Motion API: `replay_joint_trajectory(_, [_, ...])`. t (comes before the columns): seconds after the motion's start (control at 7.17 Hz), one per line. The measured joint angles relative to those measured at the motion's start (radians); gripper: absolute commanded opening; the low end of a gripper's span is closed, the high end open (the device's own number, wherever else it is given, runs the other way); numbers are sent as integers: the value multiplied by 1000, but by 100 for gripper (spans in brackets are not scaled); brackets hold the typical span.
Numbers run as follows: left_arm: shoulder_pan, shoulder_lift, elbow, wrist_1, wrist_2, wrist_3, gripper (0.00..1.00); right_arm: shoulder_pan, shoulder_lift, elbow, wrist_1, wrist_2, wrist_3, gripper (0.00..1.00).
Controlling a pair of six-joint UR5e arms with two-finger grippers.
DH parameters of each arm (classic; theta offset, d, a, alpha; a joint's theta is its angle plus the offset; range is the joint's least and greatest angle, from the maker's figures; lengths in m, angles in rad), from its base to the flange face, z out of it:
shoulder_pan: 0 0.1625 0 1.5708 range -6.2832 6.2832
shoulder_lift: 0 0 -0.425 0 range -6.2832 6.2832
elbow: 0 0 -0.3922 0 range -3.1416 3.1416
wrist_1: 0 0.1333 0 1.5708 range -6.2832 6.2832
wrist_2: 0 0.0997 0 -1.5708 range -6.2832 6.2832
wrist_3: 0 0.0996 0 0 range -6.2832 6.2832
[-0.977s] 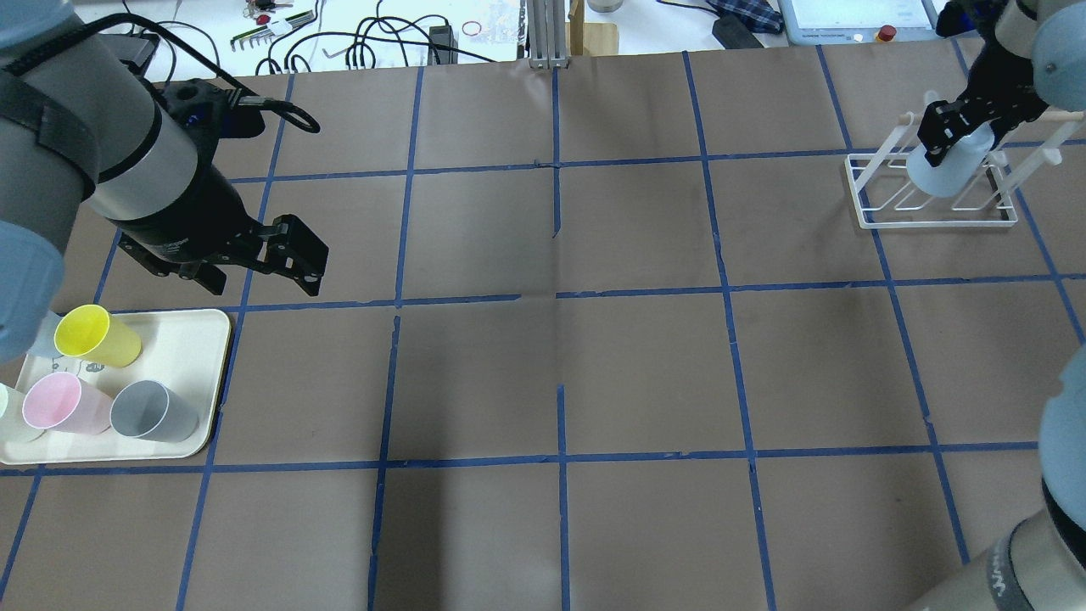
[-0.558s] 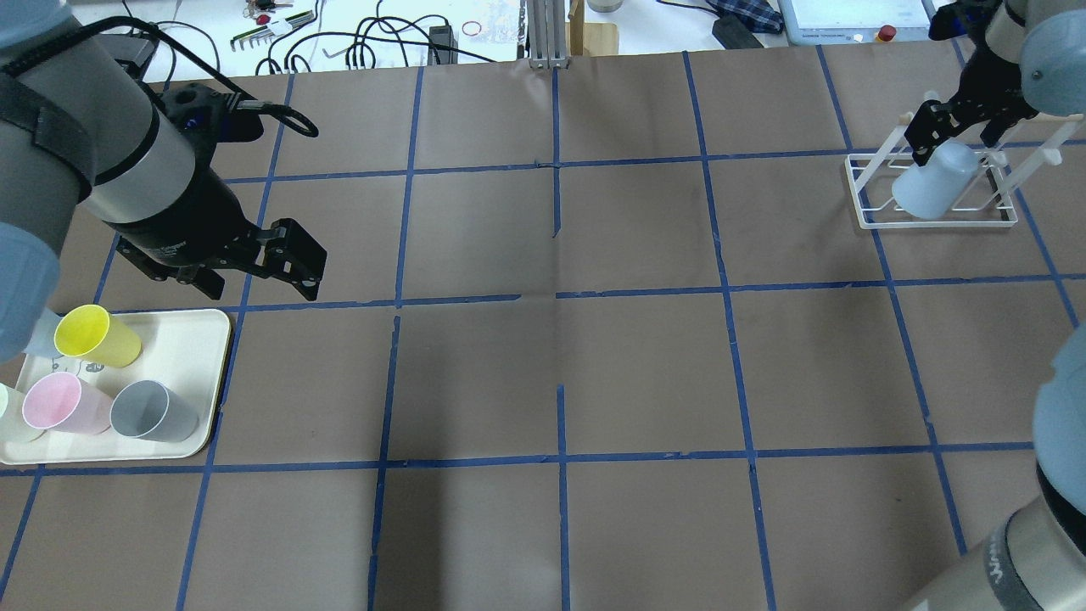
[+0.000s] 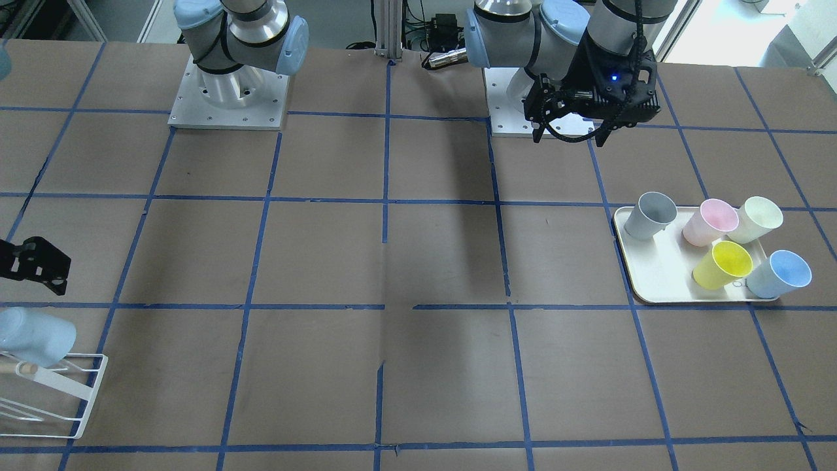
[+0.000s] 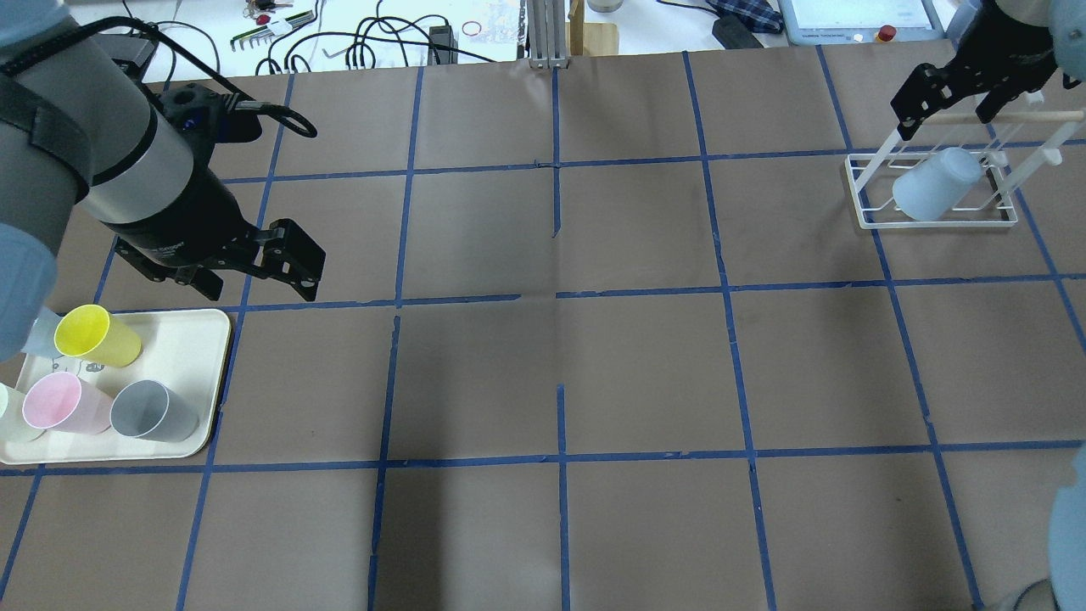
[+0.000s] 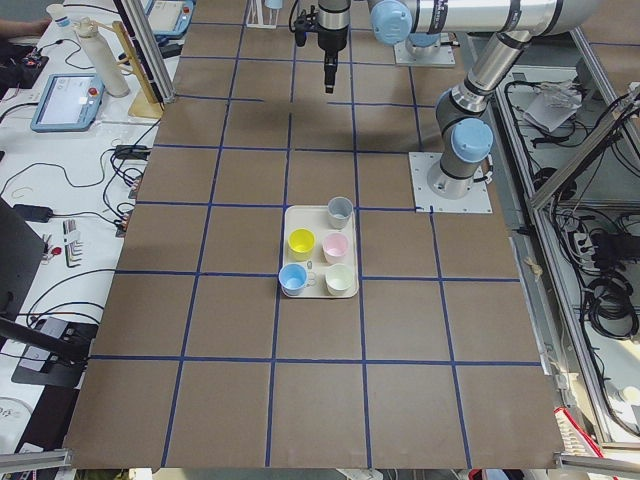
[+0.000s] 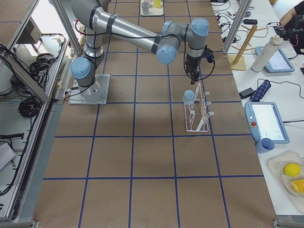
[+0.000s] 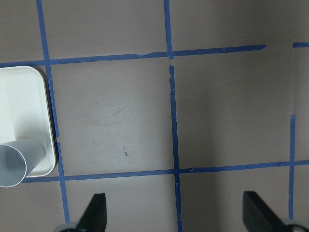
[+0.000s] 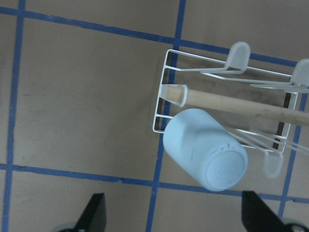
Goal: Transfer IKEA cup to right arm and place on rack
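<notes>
The pale blue IKEA cup (image 4: 933, 184) hangs upside down on a prong of the white wire rack (image 4: 865, 216), free of any gripper. It also shows in the right wrist view (image 8: 205, 150) next to the wooden dowel (image 8: 227, 102) and at the left edge of the front view (image 3: 36, 335). My right gripper (image 4: 944, 119) is open and empty, above and just behind the rack. My left gripper (image 4: 254, 284) is open and empty above the table beside the tray. A second pale blue cup (image 3: 781, 271) stands on the tray.
The cream tray (image 4: 195, 339) at the near left holds yellow (image 4: 93, 335), pink (image 4: 59, 403) and grey (image 4: 153, 412) cups. The grey cup shows in the left wrist view (image 7: 14, 162). Cables and tools lie beyond the table's far edge.
My right gripper opened, let go of the blue cup and drew up and back from the rack. The cup settled on the prong. My left arm barely moved.
</notes>
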Motion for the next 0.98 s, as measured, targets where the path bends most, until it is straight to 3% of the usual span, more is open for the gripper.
replay_joint_trajectory(0.98, [2, 18, 1, -24, 0, -1, 100, 336, -249, 11, 234, 6, 475, 100])
